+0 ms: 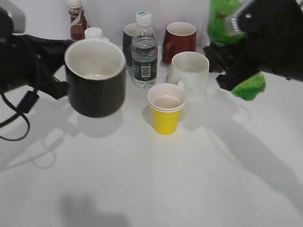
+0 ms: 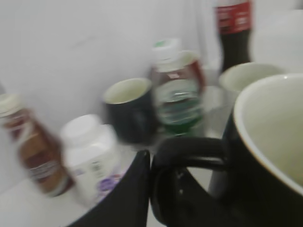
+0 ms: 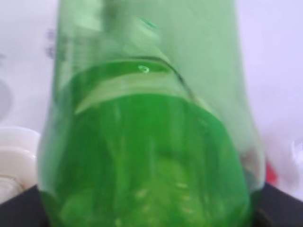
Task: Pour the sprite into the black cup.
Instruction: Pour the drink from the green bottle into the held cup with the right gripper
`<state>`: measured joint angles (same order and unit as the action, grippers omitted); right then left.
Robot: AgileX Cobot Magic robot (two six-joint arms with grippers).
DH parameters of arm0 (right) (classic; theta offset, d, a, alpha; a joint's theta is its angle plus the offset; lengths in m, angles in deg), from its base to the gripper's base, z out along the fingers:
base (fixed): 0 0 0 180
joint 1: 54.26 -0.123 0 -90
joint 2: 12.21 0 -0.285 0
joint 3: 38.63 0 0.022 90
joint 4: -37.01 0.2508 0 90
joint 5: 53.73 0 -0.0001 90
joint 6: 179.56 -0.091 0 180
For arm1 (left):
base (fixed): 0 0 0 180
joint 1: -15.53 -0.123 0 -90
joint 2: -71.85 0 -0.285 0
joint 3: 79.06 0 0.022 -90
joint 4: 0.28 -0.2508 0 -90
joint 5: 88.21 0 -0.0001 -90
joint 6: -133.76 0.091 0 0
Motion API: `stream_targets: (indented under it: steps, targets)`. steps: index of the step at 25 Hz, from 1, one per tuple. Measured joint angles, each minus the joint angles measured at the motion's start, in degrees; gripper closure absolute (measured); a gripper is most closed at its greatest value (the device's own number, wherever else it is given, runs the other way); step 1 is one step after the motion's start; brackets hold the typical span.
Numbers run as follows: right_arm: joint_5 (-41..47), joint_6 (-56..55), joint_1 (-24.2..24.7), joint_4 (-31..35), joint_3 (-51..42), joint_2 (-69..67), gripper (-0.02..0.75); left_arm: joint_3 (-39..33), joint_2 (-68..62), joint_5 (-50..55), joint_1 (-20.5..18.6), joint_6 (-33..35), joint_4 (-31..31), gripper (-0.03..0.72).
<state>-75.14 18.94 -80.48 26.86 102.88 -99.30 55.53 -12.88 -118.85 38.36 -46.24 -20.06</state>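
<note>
The black cup [image 1: 97, 90], glossy with a white inside, hangs in the air above the table at the left. My left gripper [image 1: 59, 86] is shut on its handle. In the left wrist view the cup [image 2: 270, 156] fills the right side, and the gripper [image 2: 150, 189] pinches the black handle [image 2: 189, 146]. The sprite [image 1: 248, 86], a translucent green bottle, is lifted at the upper right, tilted, and my right gripper [image 1: 239, 64] is shut around it. In the right wrist view the bottle [image 3: 151, 142] fills the frame with green liquid inside. Its cap end is out of view.
A yellow paper cup [image 1: 166, 111] stands mid-table, with a white mug [image 1: 189, 71] behind it. Further back are a clear water bottle [image 1: 144, 52], a dark red mug [image 1: 181, 40], a smaller dark mug [image 1: 128, 40], a brown bottle [image 1: 77, 19] and a white bottle [image 1: 93, 33].
</note>
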Motion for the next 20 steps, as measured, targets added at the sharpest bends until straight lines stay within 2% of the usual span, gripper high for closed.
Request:
stream_targets:
  steps: [4,8,13,20]
  targets:
    - [8.9,10.9,-6.2,-0.2,5.8,0.5,0.307,0.0,0.4,3.0,5.7,0.0,2.9,0.633]
    - [13.5,19.3,-9.7,-0.2,10.0,0.5,0.307,0.0,0.4,6.4,8.8,0.0,7.2,0.633]
    - [14.4,30.0,-10.1,-0.3,12.0,-0.3,0.307,0.0,0.5,7.4,11.3,0.0,8.0,0.633]
    - [14.3,40.9,-10.2,-0.3,12.5,-4.1,0.307,0.0,1.0,7.5,11.9,0.0,10.1,0.633]
